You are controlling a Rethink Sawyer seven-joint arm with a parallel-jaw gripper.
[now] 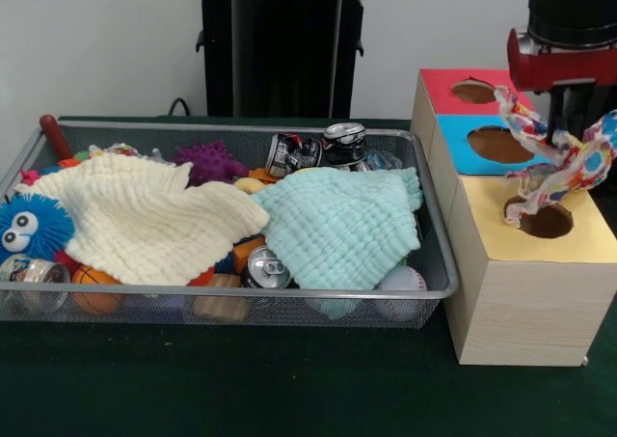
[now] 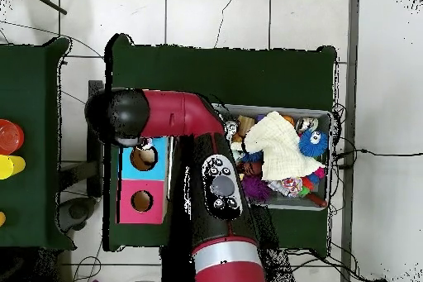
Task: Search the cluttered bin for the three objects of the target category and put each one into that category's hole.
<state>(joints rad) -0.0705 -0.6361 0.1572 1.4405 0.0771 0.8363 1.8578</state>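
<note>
The wire-mesh bin (image 1: 289,293) sits on the green table and also shows in the overhead view (image 2: 322,200). In it lie the cream waffle cloth (image 1: 145,215), also visible in the overhead view (image 2: 277,148), and the mint-green waffle cloth (image 1: 337,225). My gripper (image 1: 569,119) is at the right, above the box, shut on the confetti cloth (image 1: 569,162). The cloth hangs down with its lower end in the yellow-topped hole (image 1: 547,222). In the overhead view my arm (image 2: 216,188) hides the gripper, the yellow hole and the mint cloth.
The blue-topped hole (image 1: 499,145) and red-topped hole (image 1: 474,92) lie behind the yellow one. The bin also holds a blue fuzzy ball with eyes (image 1: 29,225), a purple spiky ball (image 1: 210,159), cans (image 1: 265,268), a baseball (image 1: 400,281) and other small toys.
</note>
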